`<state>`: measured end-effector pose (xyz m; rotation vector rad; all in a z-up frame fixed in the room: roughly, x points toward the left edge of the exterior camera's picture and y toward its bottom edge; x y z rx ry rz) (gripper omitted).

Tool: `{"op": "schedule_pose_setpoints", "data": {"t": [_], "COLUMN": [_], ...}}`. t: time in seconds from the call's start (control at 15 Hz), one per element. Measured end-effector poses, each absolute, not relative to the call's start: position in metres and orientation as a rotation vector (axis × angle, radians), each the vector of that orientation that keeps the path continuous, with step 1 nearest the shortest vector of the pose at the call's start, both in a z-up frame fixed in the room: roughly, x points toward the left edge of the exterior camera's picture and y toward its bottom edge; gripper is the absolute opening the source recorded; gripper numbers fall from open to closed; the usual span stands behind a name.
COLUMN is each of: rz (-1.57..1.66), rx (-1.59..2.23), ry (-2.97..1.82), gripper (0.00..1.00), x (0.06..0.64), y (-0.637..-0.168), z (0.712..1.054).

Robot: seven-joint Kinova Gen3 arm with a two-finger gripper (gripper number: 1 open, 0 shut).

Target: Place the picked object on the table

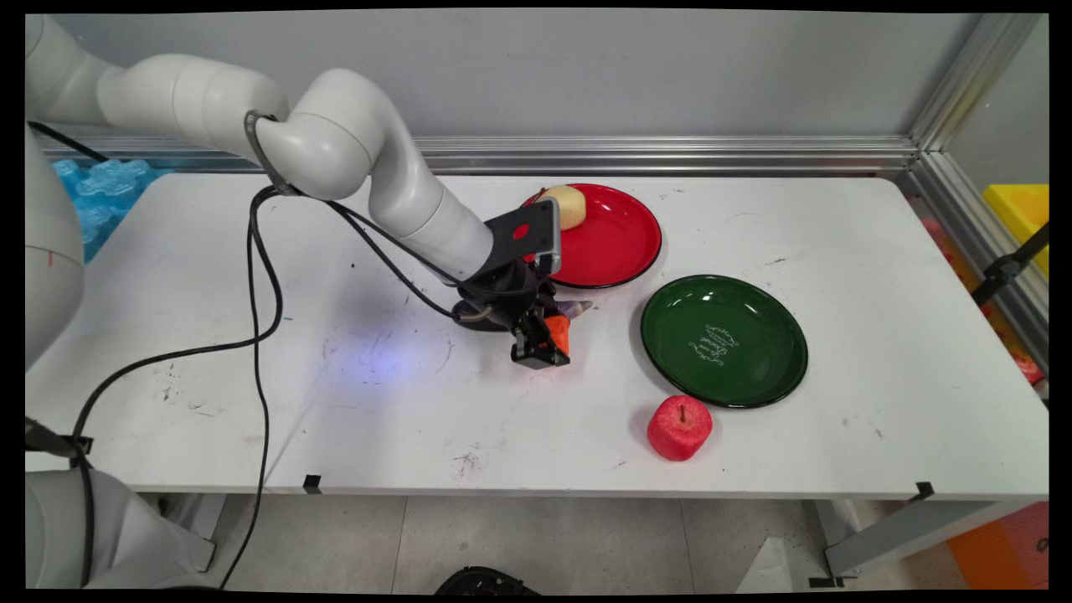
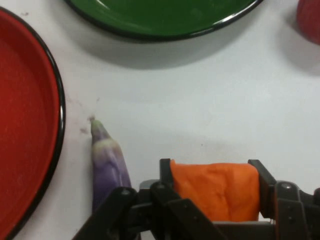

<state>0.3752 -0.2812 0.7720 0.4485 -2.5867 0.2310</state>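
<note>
Gripper (image 2: 214,192) clamped on an orange chunk (image 2: 215,190), carrot maybe, low over the white bench (image 1: 377,402). Purple eggplant (image 2: 106,162) lying just beside, next to the red plate (image 1: 615,243) with a yellowish fruit (image 1: 565,205) on it. Green plate (image 1: 724,339) nearby, red apple (image 1: 679,427) near its front rim.

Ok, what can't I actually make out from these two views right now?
- Orange object: its lower part, hidden by the gripper in both views.
- Purple eggplant: one end, behind the linkage in the hand view; mostly hidden by the arm in the main view.
- Red plate: its near-left rim, hidden by the wrist in the main view.
</note>
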Motion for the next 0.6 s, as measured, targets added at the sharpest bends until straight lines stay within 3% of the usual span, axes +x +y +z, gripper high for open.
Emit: {"op": "schedule_pose_setpoints", "data": {"t": [0.27, 0.33, 0.6], "rz": [0.222, 0.218, 0.207], "rx": [0.453, 0.453, 0.454], "ry": [-2.589, -2.59, -2.593], "gripper": [0.0, 1.0, 1.0], "x": [0.3806, 0.382, 0.385], "y": [-0.2783, -0.2775, -0.2766], "z": [0.7665, 0.7661, 0.7678]}}
